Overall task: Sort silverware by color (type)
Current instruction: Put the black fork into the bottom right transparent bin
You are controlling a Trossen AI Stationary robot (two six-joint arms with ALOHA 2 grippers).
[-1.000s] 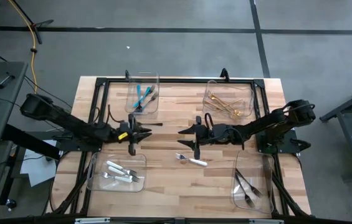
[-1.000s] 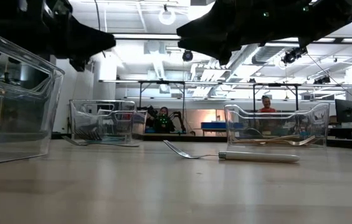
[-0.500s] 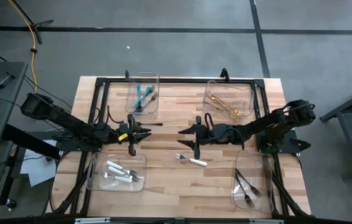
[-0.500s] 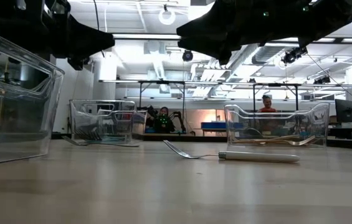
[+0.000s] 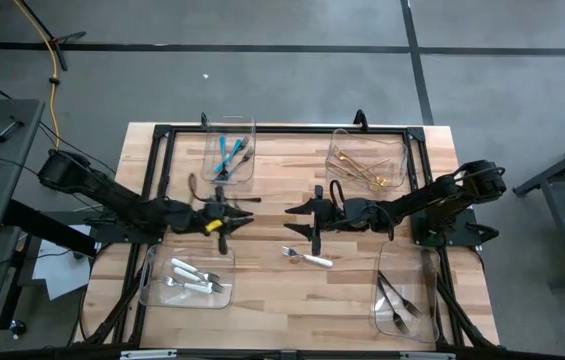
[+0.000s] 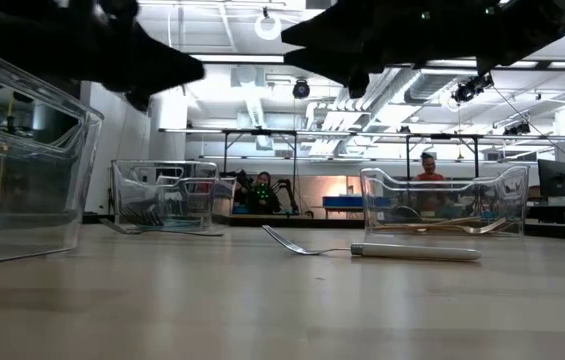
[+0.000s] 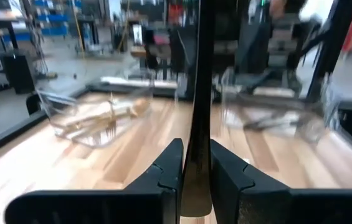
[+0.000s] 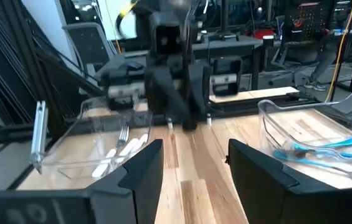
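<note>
My left gripper (image 5: 230,213) hangs over the counter's (image 5: 272,290) middle, its fingers (image 7: 225,177) clamped on a dark utensil (image 7: 199,93) that stands up between them in the left wrist view. My right gripper (image 5: 297,222) hangs facing it from the other side, fingers (image 8: 141,168) parted and holding nothing. Just beside the right gripper, toward the near edge, a white-handled fork (image 5: 307,257) lies flat on the bare wood, apart from every bin; the low view shows it as well (image 6: 382,250). Four clear bins stand at the corners: teal pieces (image 5: 226,154) in the far left bin (image 5: 250,128), gold pieces (image 5: 367,170) in the far right bin (image 5: 402,150), white-handled pieces (image 5: 192,277) in the near left bin (image 5: 154,258), dark steel pieces (image 5: 397,305) in the near right bin (image 5: 424,270).
</note>
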